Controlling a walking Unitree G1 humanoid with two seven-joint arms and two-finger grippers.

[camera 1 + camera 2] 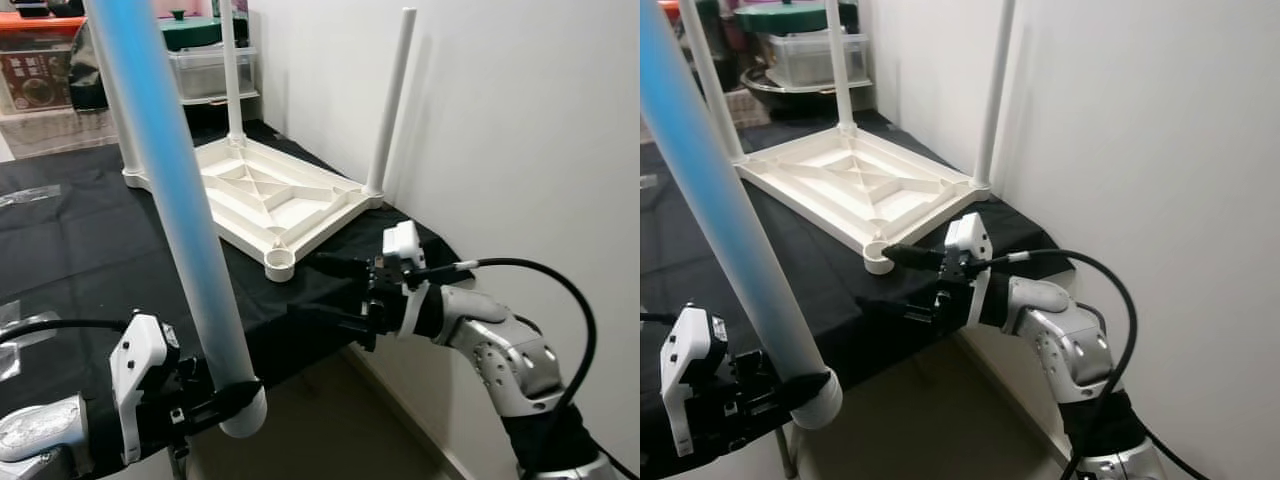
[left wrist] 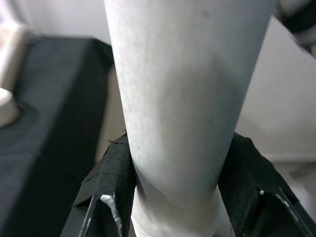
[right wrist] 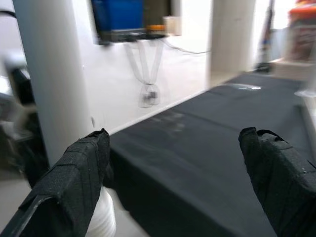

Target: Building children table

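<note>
The children's table top (image 1: 275,200) lies upside down on a black-draped table (image 1: 80,250), its ribbed underside facing up. Three white legs already stand upright in its corner sockets: one at 12 o'clock (image 1: 232,75), one at 3 o'clock by the white wall (image 1: 391,100), and one at 9 o'clock (image 1: 117,110). The corner socket nearest the robot, at 6 o'clock (image 1: 281,262), holds no leg.

The left tool (image 1: 215,400) is clamped around the fourth leg (image 1: 180,200) close to its lower end — in the left wrist view both black fingers (image 2: 111,182) press against the tube's sides. This leg rises steeply and leans away toward 11 o'clock, its end hanging off the table's near edge, well apart from the open socket.

The right tool (image 1: 345,295) hovers at the table's edge, just at 5 o'clock of the empty socket, pointing toward 9 o'clock. Its two fingers (image 3: 74,182) are spread wide and grip nothing — black cloth shows between them.

Beyond the table, clear storage boxes (image 1: 210,70) are stacked against the wall.
</note>
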